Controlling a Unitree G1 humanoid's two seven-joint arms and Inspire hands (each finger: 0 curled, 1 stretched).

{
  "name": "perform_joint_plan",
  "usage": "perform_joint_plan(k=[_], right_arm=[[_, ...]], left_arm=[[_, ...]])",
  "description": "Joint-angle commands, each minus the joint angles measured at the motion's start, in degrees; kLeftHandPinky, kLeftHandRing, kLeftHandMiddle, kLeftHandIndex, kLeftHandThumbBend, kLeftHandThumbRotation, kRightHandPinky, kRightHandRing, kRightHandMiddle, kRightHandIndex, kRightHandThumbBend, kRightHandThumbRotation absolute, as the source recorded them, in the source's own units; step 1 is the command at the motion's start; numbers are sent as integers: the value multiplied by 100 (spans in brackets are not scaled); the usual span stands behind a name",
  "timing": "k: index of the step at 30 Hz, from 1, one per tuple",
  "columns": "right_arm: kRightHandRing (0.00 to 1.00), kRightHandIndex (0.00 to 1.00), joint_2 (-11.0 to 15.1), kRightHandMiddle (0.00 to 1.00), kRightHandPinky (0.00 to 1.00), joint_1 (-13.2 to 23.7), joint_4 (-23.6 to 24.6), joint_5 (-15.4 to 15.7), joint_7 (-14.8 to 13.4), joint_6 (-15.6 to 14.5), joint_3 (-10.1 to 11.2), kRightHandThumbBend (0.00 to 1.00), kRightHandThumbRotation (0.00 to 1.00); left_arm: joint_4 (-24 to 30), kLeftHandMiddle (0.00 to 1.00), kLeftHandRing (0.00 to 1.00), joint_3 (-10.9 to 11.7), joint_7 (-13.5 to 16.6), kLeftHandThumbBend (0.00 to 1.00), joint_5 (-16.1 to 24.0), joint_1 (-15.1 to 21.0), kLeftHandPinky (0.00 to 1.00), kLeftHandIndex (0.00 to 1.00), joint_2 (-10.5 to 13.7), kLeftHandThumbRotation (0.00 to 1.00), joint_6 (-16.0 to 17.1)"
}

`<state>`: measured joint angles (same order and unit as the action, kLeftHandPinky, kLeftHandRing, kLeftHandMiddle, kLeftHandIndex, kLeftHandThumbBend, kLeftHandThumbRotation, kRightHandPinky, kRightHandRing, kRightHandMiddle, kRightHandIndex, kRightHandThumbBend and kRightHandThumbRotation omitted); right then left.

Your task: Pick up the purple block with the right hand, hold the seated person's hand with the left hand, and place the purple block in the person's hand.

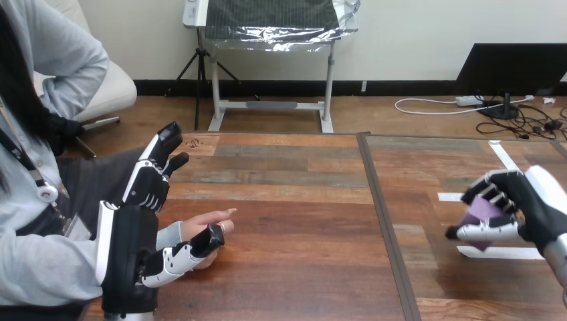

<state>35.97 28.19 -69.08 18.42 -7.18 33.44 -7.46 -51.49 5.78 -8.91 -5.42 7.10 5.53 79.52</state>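
The purple block point(485, 210) is off the table at the right, with my right hand point(528, 207) shut on it between curled fingers and thumb. The person's hand point(206, 225) lies low over the wooden table point(294, 267) at the left, its fingers pointing right. My left hand point(130, 251) stands above the person's wrist. Its fingers point(158, 167) stretch straight up and away on the far side. Its thumb point(190, 249) is held above the person's hand, clear of it. The two robot hands are far apart.
White tape strips point(500, 253) mark the table under and beyond my right hand. A dark seam point(384, 221) runs front to back between the two table halves. The person sits at the left edge.
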Motion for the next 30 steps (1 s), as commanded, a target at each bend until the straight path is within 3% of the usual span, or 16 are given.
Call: perform_joint_plan(k=[1,14,30], right_arm=[[43,50,-81,49,41,341,396,-165,-41,158,192,83,0],[43,50,-147,49,39,358,690,-284,89,283,257,83,0],[42,49,-332,48,38,365,1210,-524,316,227,318,81,0]], left_arm=[[196,92,91,28,35,100,58,202,85,88,-20,60,7],[148,92,91,34,65,100,97,232,86,88,-9,59,10],[159,92,91,303,428,100,758,232,85,89,62,57,-13]])
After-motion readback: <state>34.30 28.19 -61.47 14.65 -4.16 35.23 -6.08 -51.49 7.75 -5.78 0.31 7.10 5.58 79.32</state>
